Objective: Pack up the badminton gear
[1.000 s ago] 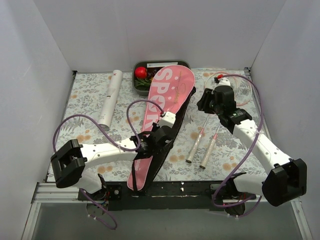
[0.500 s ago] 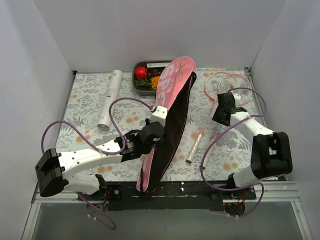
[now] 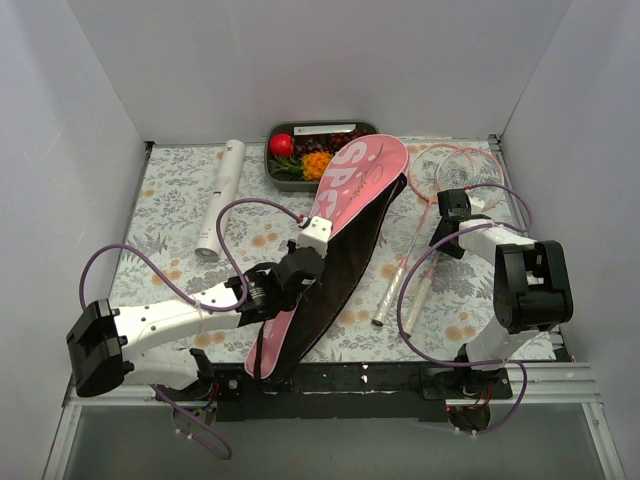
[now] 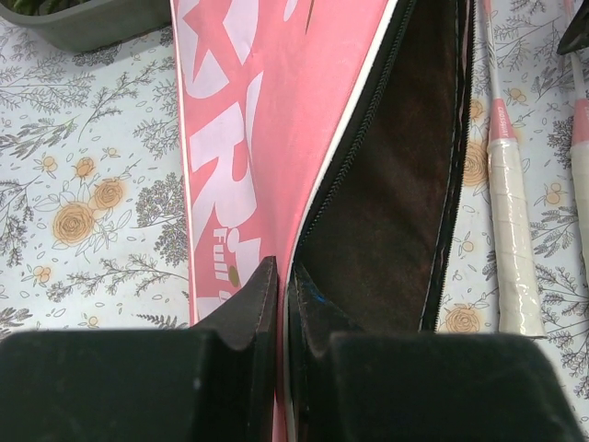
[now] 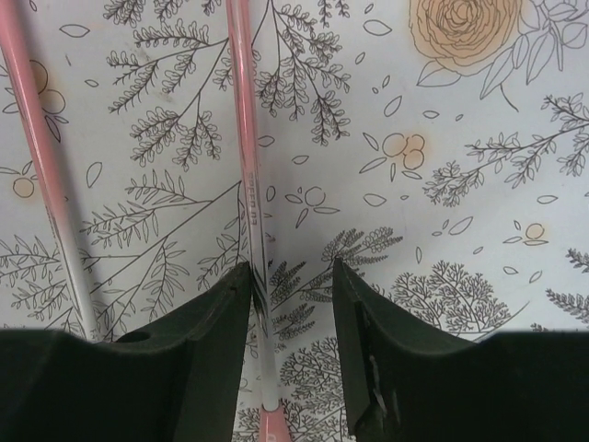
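Observation:
The long pink bag (image 3: 345, 205) lies diagonally on the mat, unzipped, with its black inside (image 3: 335, 270) showing. My left gripper (image 3: 298, 268) is shut on the edge of its pink upper flap; the wrist view shows the jaws (image 4: 281, 276) pinching the flap (image 4: 248, 120) beside the dark lining (image 4: 396, 184). Two pink rackets (image 3: 455, 165) lie to the right, handles (image 3: 392, 295) toward me. My right gripper (image 3: 450, 215) is open, low over their shafts. One shaft (image 5: 244, 138) runs between its fingers (image 5: 293, 276), close to the left one; the other shaft (image 5: 37, 138) lies outside. The white tube (image 3: 220, 195) lies at back left.
A grey food tray (image 3: 318, 130) with a red ball (image 3: 281, 145) stands at the back, touching the bag's head. White walls enclose the flowered mat on three sides. Purple cables loop over both arms. Racket handles (image 4: 506, 184) lie just right of the bag.
The bag's head has swung right and settled lower, uncovering the tray. My left gripper rose only a little. My right arm folded back and its gripper came down over the racket shafts.

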Controlling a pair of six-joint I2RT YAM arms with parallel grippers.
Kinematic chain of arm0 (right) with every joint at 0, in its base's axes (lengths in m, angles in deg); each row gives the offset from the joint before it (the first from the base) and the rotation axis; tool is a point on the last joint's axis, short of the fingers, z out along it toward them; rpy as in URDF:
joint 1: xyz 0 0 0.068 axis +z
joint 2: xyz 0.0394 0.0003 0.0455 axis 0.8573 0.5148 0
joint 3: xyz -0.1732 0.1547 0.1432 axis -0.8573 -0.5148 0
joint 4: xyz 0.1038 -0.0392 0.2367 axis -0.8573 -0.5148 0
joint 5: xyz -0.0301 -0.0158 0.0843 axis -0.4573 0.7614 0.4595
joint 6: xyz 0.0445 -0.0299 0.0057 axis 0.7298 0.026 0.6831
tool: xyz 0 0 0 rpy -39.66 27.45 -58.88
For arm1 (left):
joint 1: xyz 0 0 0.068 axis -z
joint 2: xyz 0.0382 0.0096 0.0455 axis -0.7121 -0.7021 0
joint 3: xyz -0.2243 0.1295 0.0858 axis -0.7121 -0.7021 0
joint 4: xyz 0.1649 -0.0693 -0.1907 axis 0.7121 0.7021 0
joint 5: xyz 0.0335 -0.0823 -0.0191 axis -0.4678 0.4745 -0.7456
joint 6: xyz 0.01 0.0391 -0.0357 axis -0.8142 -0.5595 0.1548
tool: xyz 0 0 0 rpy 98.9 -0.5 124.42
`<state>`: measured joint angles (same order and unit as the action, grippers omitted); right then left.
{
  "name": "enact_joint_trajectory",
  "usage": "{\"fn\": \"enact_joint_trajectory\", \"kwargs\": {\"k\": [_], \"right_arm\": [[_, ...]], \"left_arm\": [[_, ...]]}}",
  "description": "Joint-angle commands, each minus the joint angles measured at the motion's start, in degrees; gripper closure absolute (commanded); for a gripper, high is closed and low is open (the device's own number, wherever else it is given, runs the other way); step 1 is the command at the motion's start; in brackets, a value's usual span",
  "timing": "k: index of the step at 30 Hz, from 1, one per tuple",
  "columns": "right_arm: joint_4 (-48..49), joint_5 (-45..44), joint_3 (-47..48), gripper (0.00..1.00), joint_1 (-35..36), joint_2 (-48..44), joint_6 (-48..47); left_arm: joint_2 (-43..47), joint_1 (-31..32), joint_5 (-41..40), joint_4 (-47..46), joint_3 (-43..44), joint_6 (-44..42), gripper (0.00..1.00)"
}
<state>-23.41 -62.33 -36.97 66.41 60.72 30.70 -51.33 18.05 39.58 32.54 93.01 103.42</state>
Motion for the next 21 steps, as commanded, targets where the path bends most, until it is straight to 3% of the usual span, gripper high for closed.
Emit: {"fn": "enact_joint_trajectory", "kwargs": {"k": [1, 3, 7, 14, 21], "right_arm": [[4.2, -0.8, 0.6, 0.53, -0.5, 1.7, -0.4], [5.2, -0.6, 0.4, 0.57, -0.8, 2.4, -0.6], [7.0, -0.2, -0.1, 0.98, -1.6, 2.8, -1.1], [10.4, 2.5, -1.2, 0.99, -1.9, -1.8, -3.2], [8.0, 7.4, -0.2, 0.99, -1.9, -14.6, -4.7]], "left_arm": [[1.6, -0.4, -0.5, -3.4, 0.4, -0.6, 1.00], [1.7, -0.6, -0.4, -3.3, 0.4, -0.6, 1.00], [1.7, -0.9, -0.2, -2.9, 0.6, -0.1, 1.00], [0.0, -1.9, 1.0, -4.0, 1.0, 0.0, 1.00], [-3.7, -5.0, 5.3, -7.2, 1.2, 1.0, 1.00]]}}
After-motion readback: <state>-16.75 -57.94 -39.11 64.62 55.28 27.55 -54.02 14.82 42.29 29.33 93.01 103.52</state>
